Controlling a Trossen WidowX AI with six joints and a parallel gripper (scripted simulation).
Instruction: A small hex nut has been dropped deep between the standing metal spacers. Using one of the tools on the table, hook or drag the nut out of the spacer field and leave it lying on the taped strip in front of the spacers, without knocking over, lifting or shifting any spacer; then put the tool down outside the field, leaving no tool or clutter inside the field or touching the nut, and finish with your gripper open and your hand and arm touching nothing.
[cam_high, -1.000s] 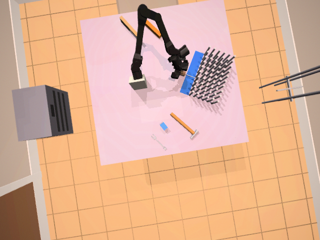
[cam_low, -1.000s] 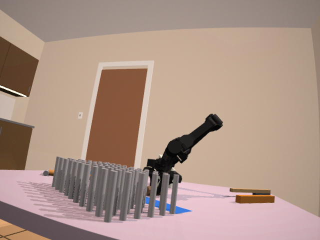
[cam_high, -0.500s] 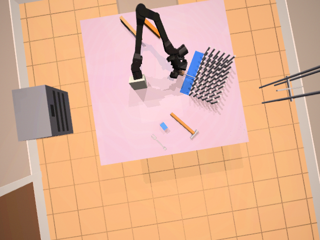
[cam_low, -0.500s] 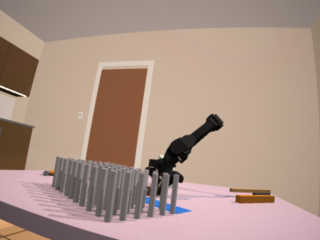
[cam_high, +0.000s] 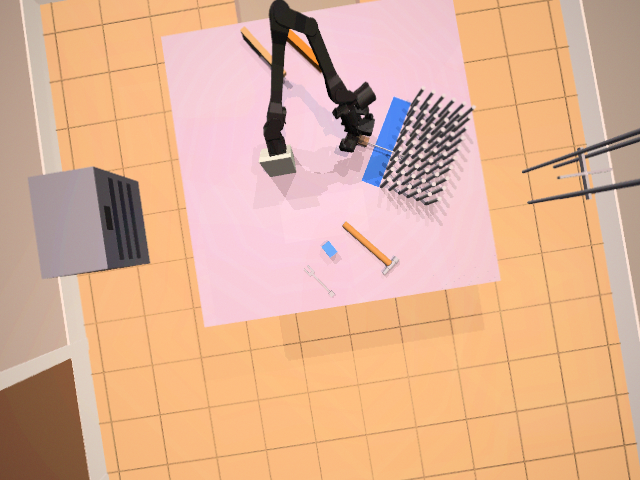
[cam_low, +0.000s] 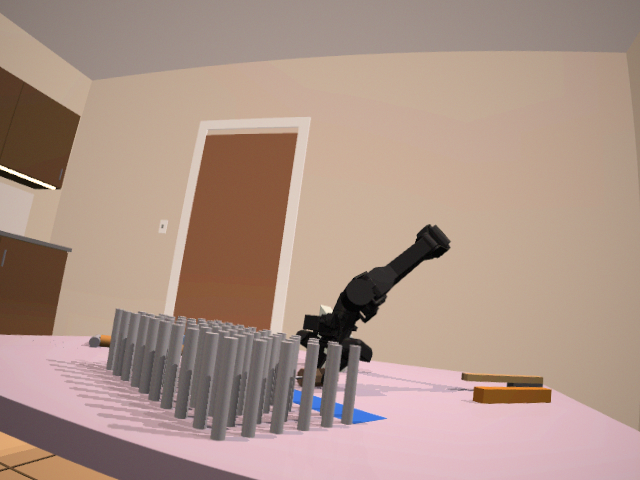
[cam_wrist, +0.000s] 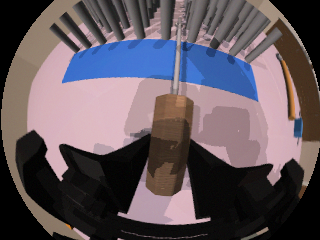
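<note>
Top view, left to right: grey boxy cabinet with dark slots (cam_high: 87, 222) at mid-left on the orange tile floor (cam_high: 361, 403). Pale pink square table top (cam_high: 232, 217) fills the centre. Small cream cube (cam_high: 278, 161) near frame centre, the arm's base link standing on it. Two long orange bars (cam_high: 261, 49) lie at the upper centre, partly under the arm. Lower centre: thin grey fork-like tool (cam_high: 319, 281), small blue block (cam_high: 329, 249), orange-handled tool with a grey crosshead (cam_high: 369, 248) — all well apart from the field.

Black parallel-jaw gripper (cam_high: 352, 142) sits low, just left of the blue taped strip (cam_high: 386, 141). Jaws clamped on the brown wooden handle of a thin metal hook tool (cam_wrist: 171, 143); wrist view shows the handle between the two dark fingers. Its thin grey rod (cam_high: 381, 149) crosses the strip and reaches into the near rows of the grey standing metal spacers (cam_high: 429, 147), right of centre. Spacers all look upright in the exterior view.

Small hex nut (cam_high: 400, 155): a faint pale speck at the rod's tip, among the first spacer rows just past the strip's right edge — too small to be sure. Dark thin rails (cam_high: 584, 165) at far right.
</note>
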